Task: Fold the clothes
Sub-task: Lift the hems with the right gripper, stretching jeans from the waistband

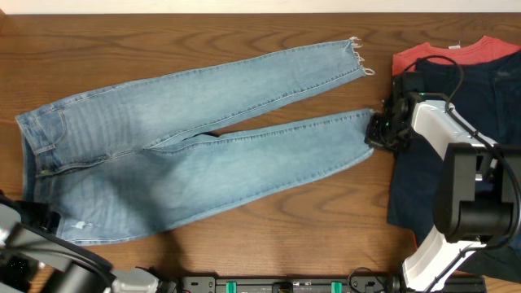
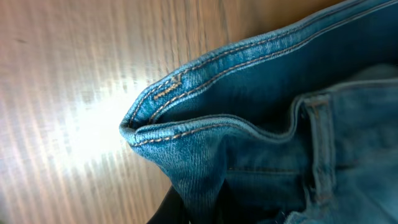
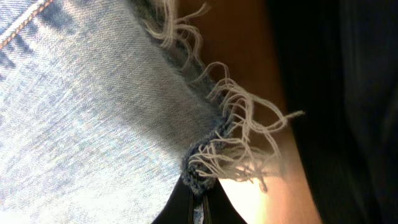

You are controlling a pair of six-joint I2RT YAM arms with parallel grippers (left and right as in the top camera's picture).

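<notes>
The light-blue jeans (image 1: 179, 163) lie spread flat on the wooden table, waistband at the left, legs running right to frayed hems. My left gripper (image 1: 32, 218) sits at the lower left corner of the waistband and is shut on the denim there; in the left wrist view the waistband corner (image 2: 186, 134) rises out of the dark fingers (image 2: 196, 211). My right gripper (image 1: 376, 137) is at the hem of the nearer leg and is shut on its frayed corner (image 3: 208, 165), with the fingers (image 3: 199, 208) pinching the cloth.
A pile of other clothes lies at the right: a dark navy garment (image 1: 444, 146) over a red one (image 1: 456, 55). The far leg's frayed hem (image 1: 356, 55) lies near the pile. A black rail (image 1: 293, 285) runs along the table's front edge.
</notes>
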